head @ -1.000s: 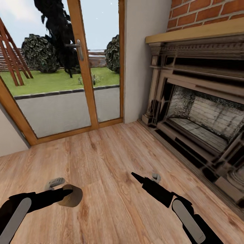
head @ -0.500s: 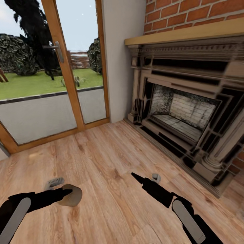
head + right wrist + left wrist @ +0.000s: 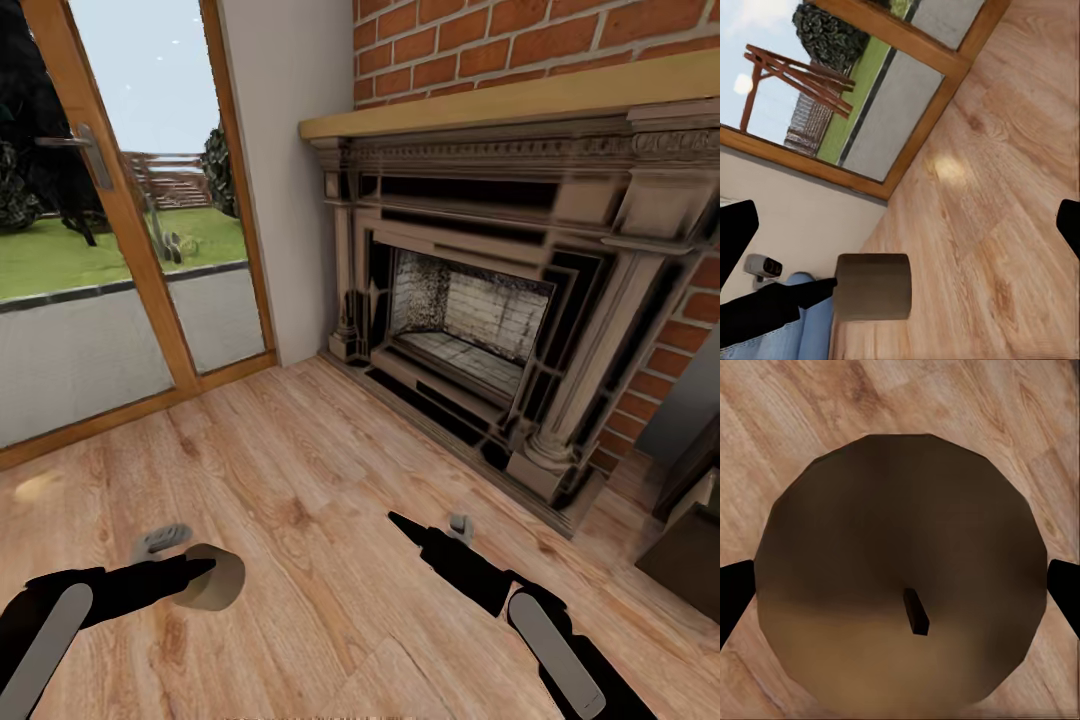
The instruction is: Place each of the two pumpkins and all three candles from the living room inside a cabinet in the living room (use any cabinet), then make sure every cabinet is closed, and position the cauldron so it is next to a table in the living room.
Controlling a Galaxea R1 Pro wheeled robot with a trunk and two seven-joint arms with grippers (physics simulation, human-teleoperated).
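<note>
My left gripper (image 3: 200, 571) is shut on a candle (image 3: 214, 578), a short brown-tan cylinder held low over the wooden floor at the lower left of the head view. The left wrist view looks down on the candle (image 3: 900, 577) with its small dark wick, and black fingertips (image 3: 732, 601) press its sides. My right gripper (image 3: 428, 527) hangs open over the floor at the lower right, with nothing between its fingers. From the right wrist view the candle (image 3: 874, 286) shows on the end of the left arm.
An ornate dark fireplace (image 3: 470, 320) under a brick wall stands ahead on the right. A wood-framed glass door (image 3: 110, 260) to the garden is at the left. A dark piece of furniture (image 3: 692, 530) juts in at the right edge. Wooden floor (image 3: 320, 470) lies between.
The whole view has swung to the right: the door slid left and the fireplace came to the middle. Both arms keep their pose, the candle still held.
</note>
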